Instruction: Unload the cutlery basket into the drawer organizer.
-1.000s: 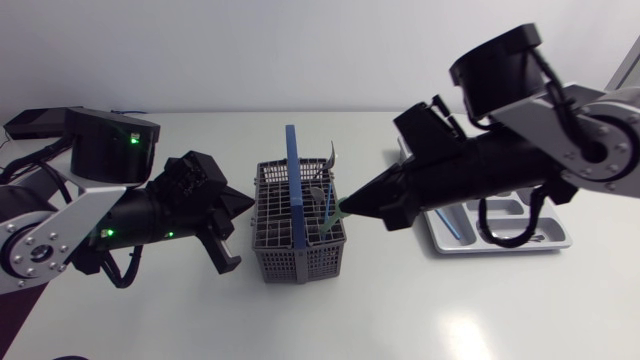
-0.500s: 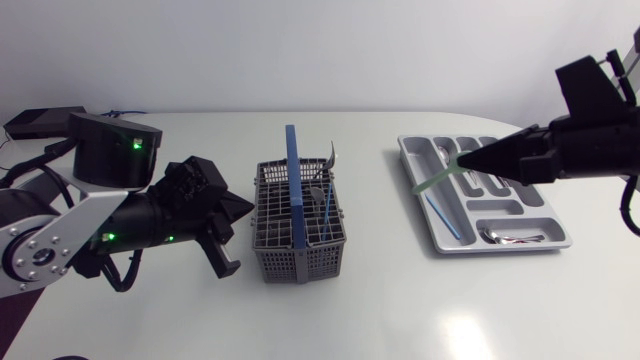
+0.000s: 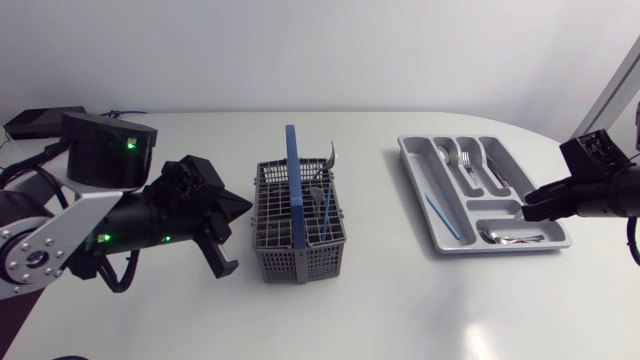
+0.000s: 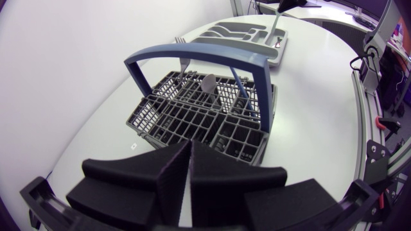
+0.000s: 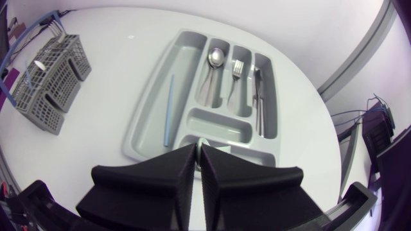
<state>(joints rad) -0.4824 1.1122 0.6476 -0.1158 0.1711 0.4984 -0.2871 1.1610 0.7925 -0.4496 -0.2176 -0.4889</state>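
Right hand (image 3: 524, 210) newly over organizer (image 3: 437, 240), seemingly with utensil (image 4: 275, 24)

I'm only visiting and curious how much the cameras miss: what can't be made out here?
Green utensil: fork, spoon or knife unclear; far and tiny in the left wrist view, covered by the right gripper in its own view.
Cutlery in the basket: count unclear; grid walls hide the lower parts, head view.
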